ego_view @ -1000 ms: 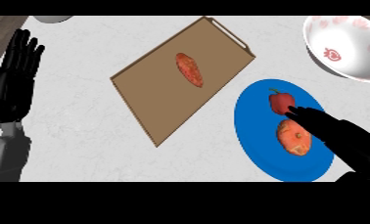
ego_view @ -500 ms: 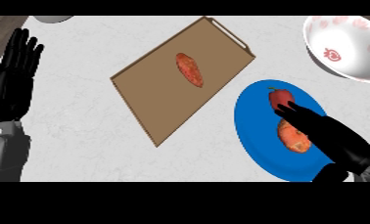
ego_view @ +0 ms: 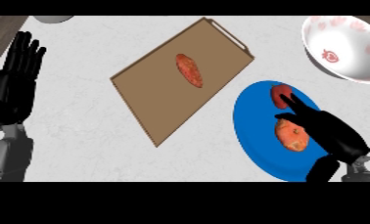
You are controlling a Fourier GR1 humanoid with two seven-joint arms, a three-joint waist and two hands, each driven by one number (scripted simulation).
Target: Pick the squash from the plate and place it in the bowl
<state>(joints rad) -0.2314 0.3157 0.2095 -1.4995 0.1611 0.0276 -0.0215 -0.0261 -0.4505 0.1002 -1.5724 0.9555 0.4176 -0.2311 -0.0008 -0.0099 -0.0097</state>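
Squash (ego_view: 292, 134) lay on blue plate (ego_view: 254, 135) at 4 o'clock of bench. Right hand (ego_view: 329, 132) over it, fingers spread wide, holding nothing. Bowl (ego_view: 339, 47) at 2 o'clock. Left hand (ego_view: 18, 81) rested open at 9 o'clock.

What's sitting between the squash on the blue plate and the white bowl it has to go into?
Only the small red item on the blue plate lies on that side of the squash; past it, bare counter leads to the bowl. The right robot hand is at the squash.
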